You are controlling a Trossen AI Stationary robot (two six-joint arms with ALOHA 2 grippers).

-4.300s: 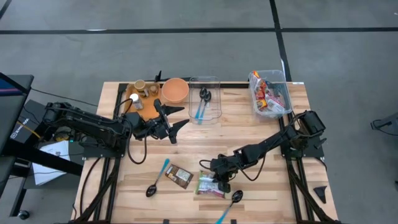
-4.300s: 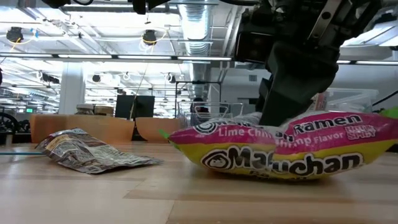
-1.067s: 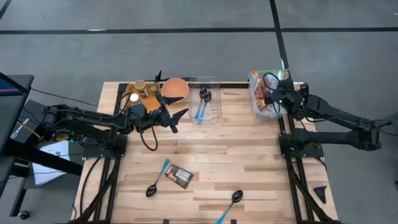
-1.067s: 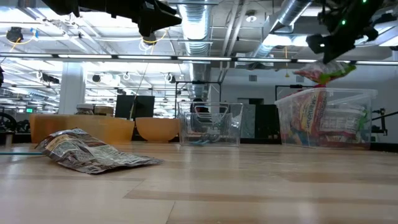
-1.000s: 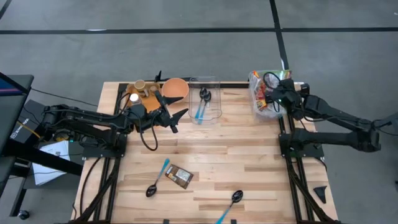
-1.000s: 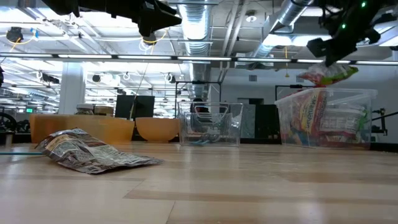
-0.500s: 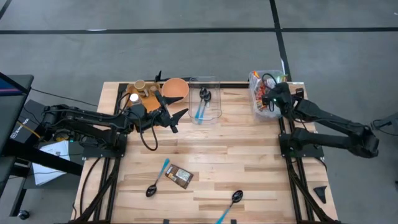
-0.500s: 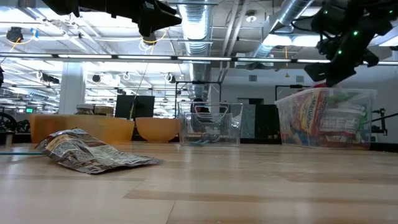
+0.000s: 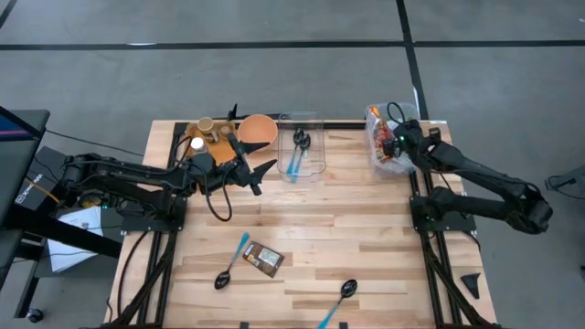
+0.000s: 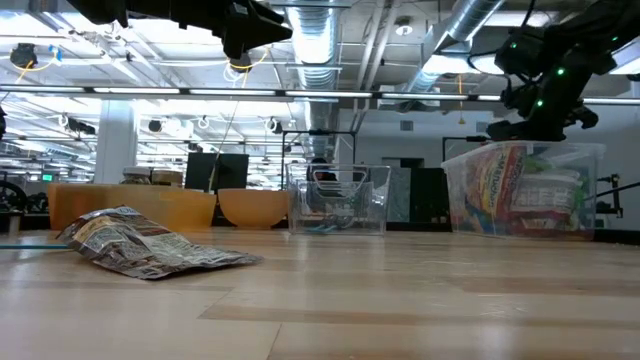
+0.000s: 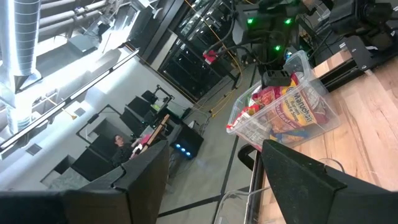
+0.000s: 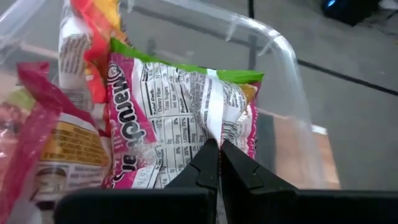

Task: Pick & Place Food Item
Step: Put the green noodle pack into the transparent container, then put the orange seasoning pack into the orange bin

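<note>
A pink and green ramen packet (image 12: 168, 118) stands inside the clear bin (image 9: 408, 117) at the table's far right corner, among other snack packets. My right gripper (image 12: 218, 157) is shut on it and reaches down into the bin (image 10: 525, 190). My left gripper (image 9: 260, 174) hovers open above the table beside the orange bowl (image 9: 258, 132), with nothing between its fingers (image 11: 143, 180). A brown snack packet (image 9: 263, 260) lies flat on the table near the front. My right gripper pinches the raised seam (image 12: 213, 127) on the ramen packet's printed back between its two fingertips. The fingers slant downward into the bin. The packet stands on edge among the other packets with its back toward the wrist camera.
A clear container (image 9: 300, 146) holding spoons stands at the far middle, and a tray with cups (image 9: 208, 137) sits at the far left. Two loose spoons (image 9: 230, 263) (image 9: 340, 297) lie near the front edge.
My right gripper has risen, closed shut, and moved across to the table's far right corner. The ramen packet has gone from the table near the front into the bin.
</note>
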